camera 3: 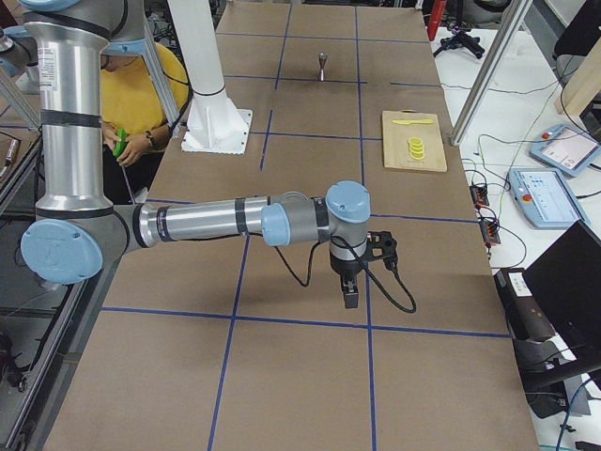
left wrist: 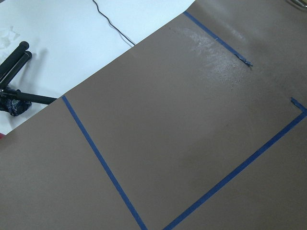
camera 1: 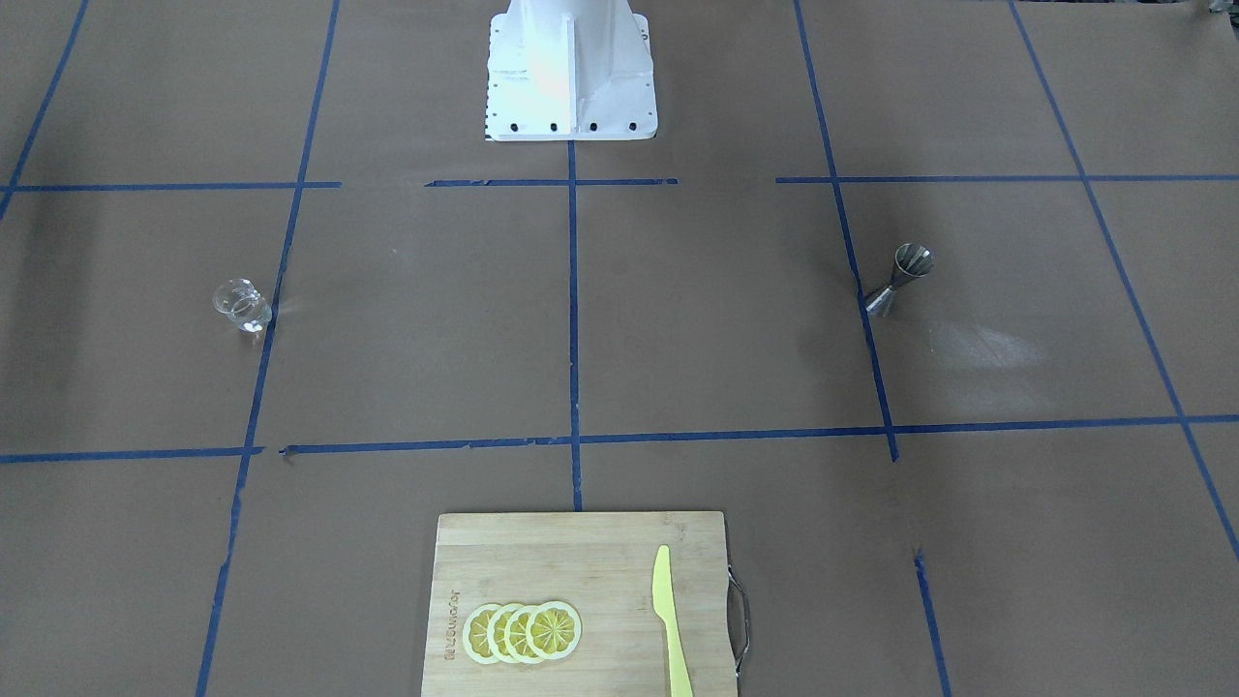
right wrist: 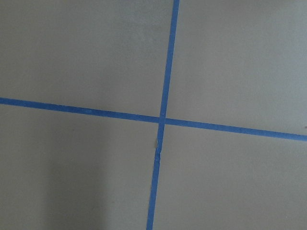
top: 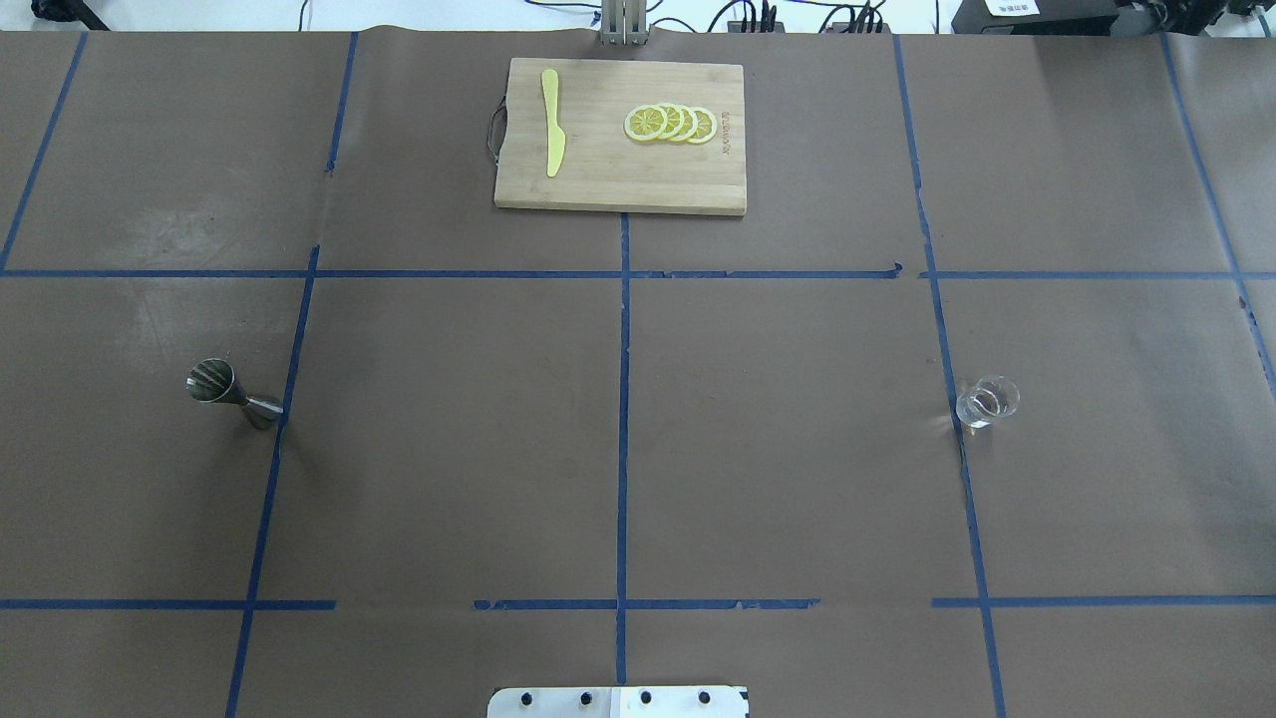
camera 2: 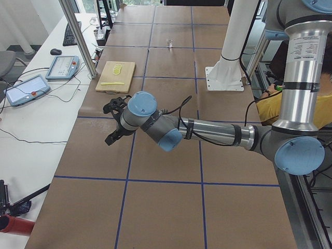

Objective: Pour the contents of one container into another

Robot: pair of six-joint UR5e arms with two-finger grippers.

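The small clear glass cup (camera 1: 241, 305) (top: 987, 402) stands upright on the brown paper, on my right side, and shows far off in the left side view (camera 2: 169, 43). On my left side stands the steel hourglass jigger (camera 1: 900, 279) (top: 231, 393) (camera 3: 323, 66), also upright. Both arms hover over the table, far from both vessels. The left gripper (camera 2: 111, 138) and the right gripper (camera 3: 351, 298) show only in the side views, so I cannot tell whether they are open or shut. The right wrist view holds only paper and blue tape.
A wooden cutting board (top: 598, 184) (camera 1: 581, 561) with lemon slices (top: 670, 124) and a yellow knife (top: 552, 135) lies at the far middle edge. The white robot base (camera 1: 569, 73) is at the near middle. A person in yellow (camera 3: 141, 85) sits behind the robot.
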